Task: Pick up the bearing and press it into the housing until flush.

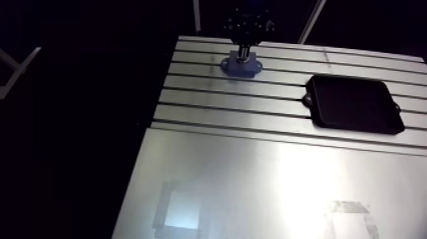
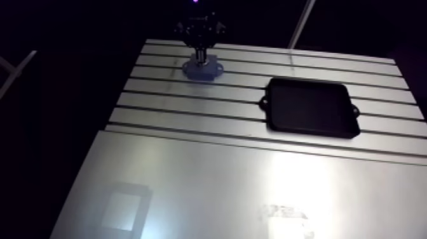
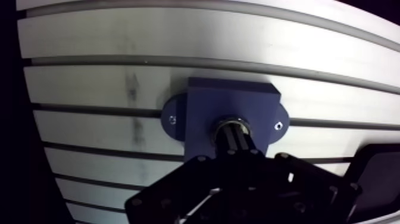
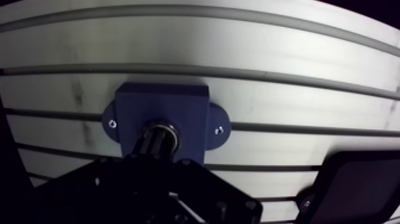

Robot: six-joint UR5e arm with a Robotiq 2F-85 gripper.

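Smooth near sheet of the table [image 1: 254,184] in front; claw [image 3: 235,136] down on the blue housing [image 3: 205,107] at the far left.
The claw's fingers are drawn narrow, a narrow gap showing between them, tips on the silvery bearing [image 3: 231,121], which sits in the round hole in the middle of the housing. The housing rests flat on the slotted far part of the table. A black tray [image 1: 352,103] lies to its right and nearer, well apart.
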